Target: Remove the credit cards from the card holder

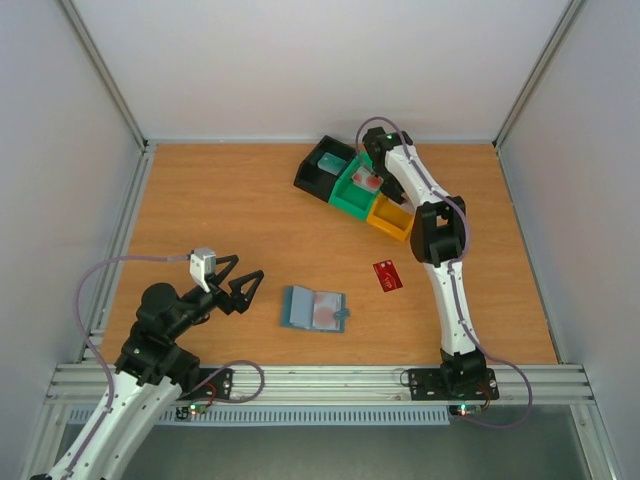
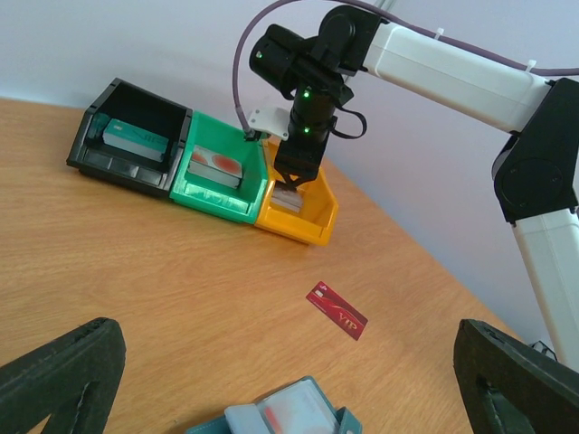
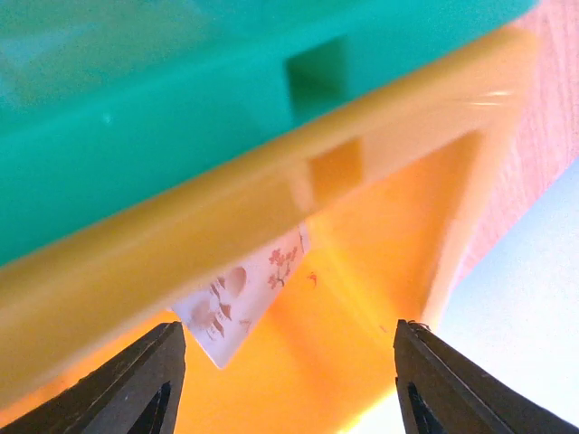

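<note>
Credit cards (image 2: 136, 138): four out, one in each of three bins (image 2: 222, 194), one dark red card (image 1: 387, 274) on desk (image 1: 220, 220) | card holder (image 1: 312, 308): open, just beyond released left hand (image 1: 247, 272) | right hand (image 2: 291, 183): released, over orange bin (image 2: 308, 221).

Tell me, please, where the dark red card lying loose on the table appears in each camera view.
Top external: the dark red card lies right of centre, between the card holder and the orange bin.
Left wrist: lower middle, nearer than the orange bin.
Right wrist: not in view.
Shared landmark: the orange bin, seen in all three.
</note>
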Controlling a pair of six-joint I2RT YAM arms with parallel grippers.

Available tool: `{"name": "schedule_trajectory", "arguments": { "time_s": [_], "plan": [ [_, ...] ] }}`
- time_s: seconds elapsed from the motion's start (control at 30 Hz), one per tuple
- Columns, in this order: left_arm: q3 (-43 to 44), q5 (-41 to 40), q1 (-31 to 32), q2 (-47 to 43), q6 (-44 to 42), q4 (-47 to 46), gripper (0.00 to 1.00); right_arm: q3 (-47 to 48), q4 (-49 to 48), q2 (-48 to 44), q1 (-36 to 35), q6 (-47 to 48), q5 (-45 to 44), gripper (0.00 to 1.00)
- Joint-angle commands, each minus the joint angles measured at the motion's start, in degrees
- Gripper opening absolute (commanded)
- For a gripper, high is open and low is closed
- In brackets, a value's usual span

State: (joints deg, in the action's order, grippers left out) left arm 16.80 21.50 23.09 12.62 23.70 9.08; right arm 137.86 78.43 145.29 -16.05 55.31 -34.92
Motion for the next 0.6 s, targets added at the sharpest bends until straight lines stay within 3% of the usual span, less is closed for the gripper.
{"name": "schedule_trajectory", "arguments": {
  "time_s": [0.0, 0.37, 0.47, 0.57],
  "plan": [
    [-0.63, 0.62, -0.33, -0.97, 0.03, -3.57, 0.99, 1.80, -1.10, -4.20, 0.81, -0.67, 2.25, 0.65],
    [-0.71, 0.68, -0.33, -1.22, 0.04, -3.73, 0.99, 1.16, -1.07, -11.38, 1.55, -5.72, 12.76, 0.63],
    [-0.80, 0.70, -0.33, -1.38, 0.03, -3.97, 0.99, -3.01, -4.77, -19.92, 1.49, -10.20, 23.11, 0.65],
    [-1.17, 1.46, -0.33, -1.33, 0.63, -4.86, 0.99, -16.71, -13.79, -32.32, 0.66, -15.54, 36.15, 0.74]
  ]
}}
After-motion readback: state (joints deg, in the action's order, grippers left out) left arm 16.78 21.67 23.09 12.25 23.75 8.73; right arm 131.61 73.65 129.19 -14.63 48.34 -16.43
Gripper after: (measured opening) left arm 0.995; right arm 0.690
